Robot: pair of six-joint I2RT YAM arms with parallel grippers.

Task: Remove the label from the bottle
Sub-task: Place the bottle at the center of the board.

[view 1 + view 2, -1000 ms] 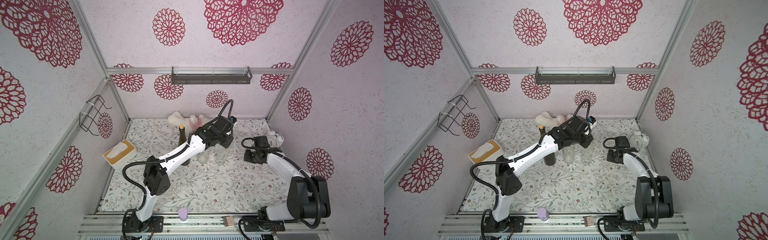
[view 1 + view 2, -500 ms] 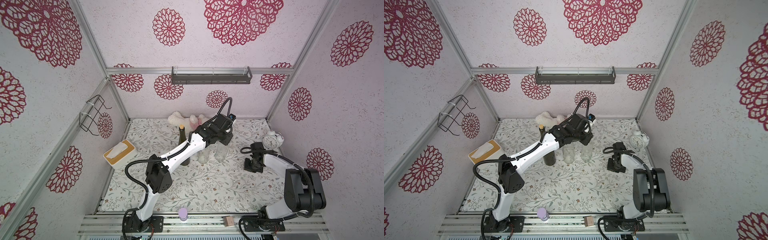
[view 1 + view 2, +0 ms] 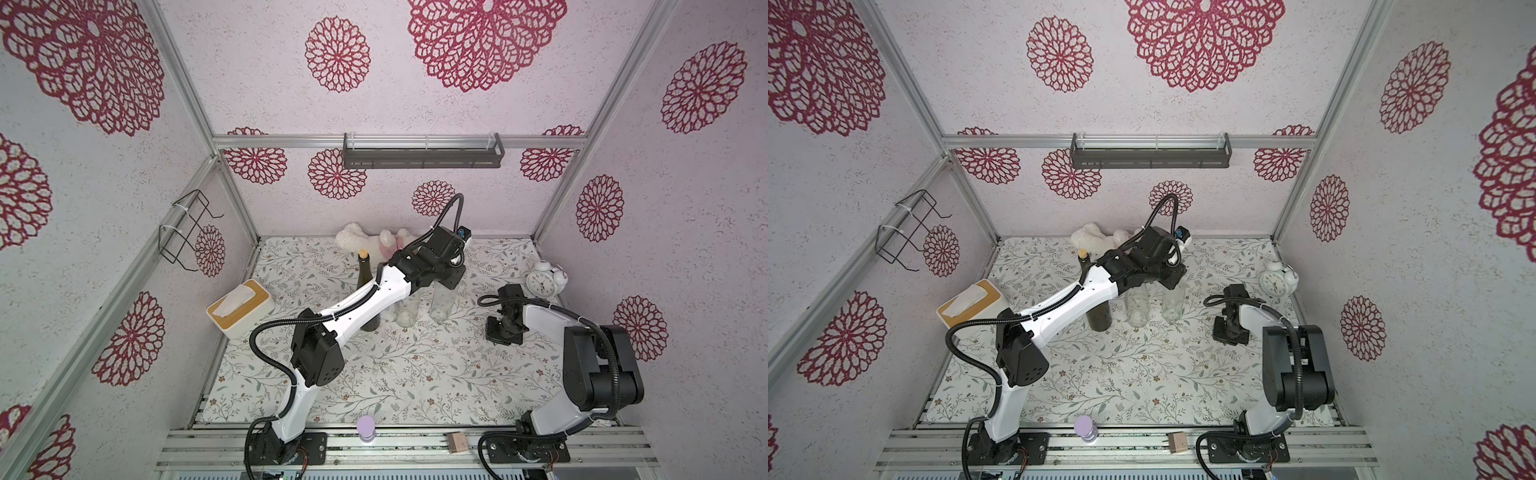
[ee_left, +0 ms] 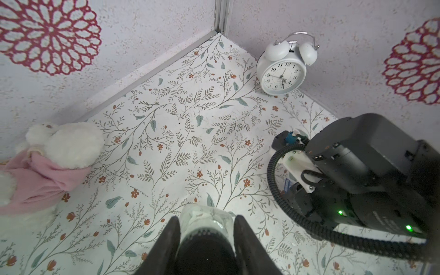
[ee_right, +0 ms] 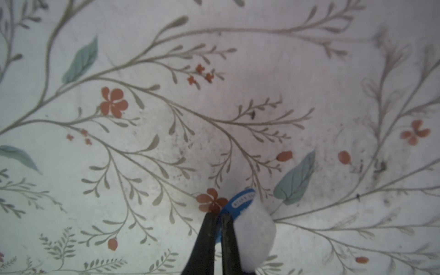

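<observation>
My left gripper (image 4: 206, 217) sits over the clear bottle (image 3: 441, 301), fingers (image 4: 169, 240) tight against both sides of its top, no gap I can make out. Bottle upright, toward back edge of worktop (image 3: 415, 374), about mid-width. My right gripper (image 5: 216, 215), low near right edge by the alarm clock (image 3: 542, 282), is pressed nearly together, pinching the blue-and-white label (image 5: 247, 221). Label well apart from bottle.

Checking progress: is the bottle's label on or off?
Off: the right gripper holds the blue-and-white label, apart from the clear plastic bottle.
</observation>
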